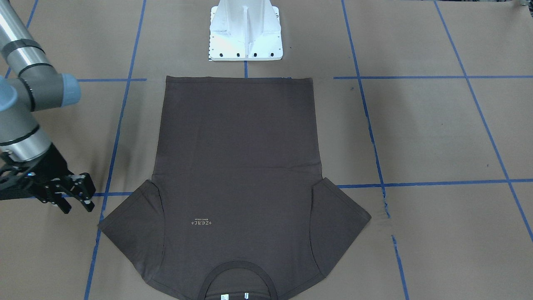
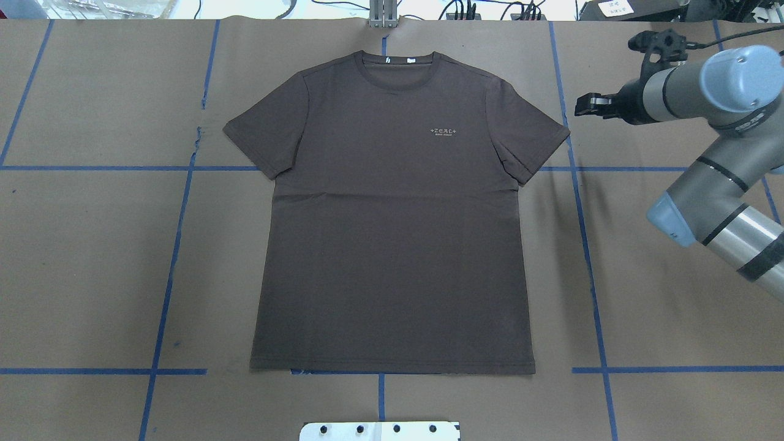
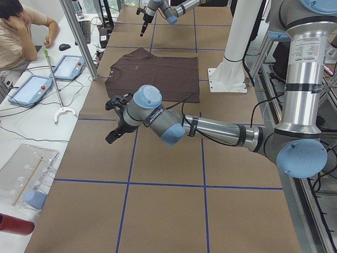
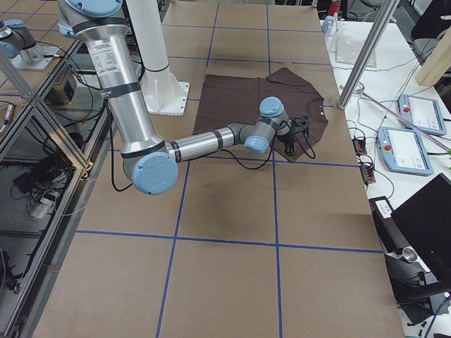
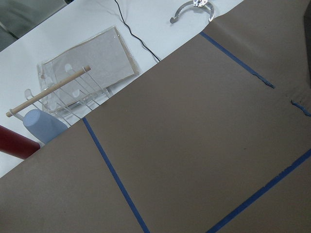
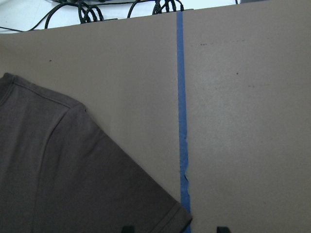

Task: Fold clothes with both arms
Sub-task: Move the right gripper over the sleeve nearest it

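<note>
On brown paper (image 2: 92,275): T-shirt (image 2: 392,233) found spread flat, gripped by nothing.
Off to the left, the left gripper (image 3: 113,134) was seen only in the side view, poised over bare paper apart from the shirt; whether its fingers were parted could not be told. At centre, the T-shirt was laid logo up, hem toward the pedestal base (image 2: 380,430), collar away from it. At right, the right gripper (image 2: 588,104) was recorded just beside the sleeve (image 2: 533,135), fingers parted and empty.
</note>
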`<state>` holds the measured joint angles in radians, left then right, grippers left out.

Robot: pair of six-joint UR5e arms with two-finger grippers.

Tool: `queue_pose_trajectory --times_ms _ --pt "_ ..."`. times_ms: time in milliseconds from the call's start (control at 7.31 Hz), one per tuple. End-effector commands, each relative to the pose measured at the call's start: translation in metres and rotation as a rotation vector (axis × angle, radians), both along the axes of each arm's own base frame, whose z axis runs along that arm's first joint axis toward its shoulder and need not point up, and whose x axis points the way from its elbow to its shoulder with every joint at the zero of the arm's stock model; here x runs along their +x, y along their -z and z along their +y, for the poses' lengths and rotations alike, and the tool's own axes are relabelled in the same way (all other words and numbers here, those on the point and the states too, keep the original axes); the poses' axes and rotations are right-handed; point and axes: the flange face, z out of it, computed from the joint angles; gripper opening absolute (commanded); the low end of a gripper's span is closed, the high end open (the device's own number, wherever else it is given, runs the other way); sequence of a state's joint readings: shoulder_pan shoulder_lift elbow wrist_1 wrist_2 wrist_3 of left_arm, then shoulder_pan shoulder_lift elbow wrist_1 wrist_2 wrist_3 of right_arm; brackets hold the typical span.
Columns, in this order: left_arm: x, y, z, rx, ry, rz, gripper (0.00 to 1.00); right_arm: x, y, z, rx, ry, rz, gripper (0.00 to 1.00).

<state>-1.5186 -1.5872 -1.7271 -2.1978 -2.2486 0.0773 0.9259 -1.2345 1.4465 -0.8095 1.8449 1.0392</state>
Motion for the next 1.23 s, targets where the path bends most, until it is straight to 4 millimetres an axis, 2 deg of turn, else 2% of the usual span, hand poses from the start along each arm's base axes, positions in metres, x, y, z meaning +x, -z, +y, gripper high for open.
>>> queue_pose_trajectory --times_ms 0,274,684,1095 --pt "0.001 -0.001 0.0 0.003 -0.002 0.0 1.0 -0.042 -0.005 -0.016 -0.002 -0.002 0.042 0.51" --pt "0.0 0.0 0.0 0.004 0.001 0.0 1.0 -0.035 -0.012 -0.023 0.014 0.007 0.066 0.49" --pt "0.0 0.0 0.0 0.006 0.0 -0.001 1.0 -0.042 -0.047 -0.026 0.011 0.013 0.075 0.49" --pt "0.0 0.0 0.0 0.006 0.0 -0.001 1.0 -0.048 -0.053 -0.025 0.004 0.021 0.081 0.49"
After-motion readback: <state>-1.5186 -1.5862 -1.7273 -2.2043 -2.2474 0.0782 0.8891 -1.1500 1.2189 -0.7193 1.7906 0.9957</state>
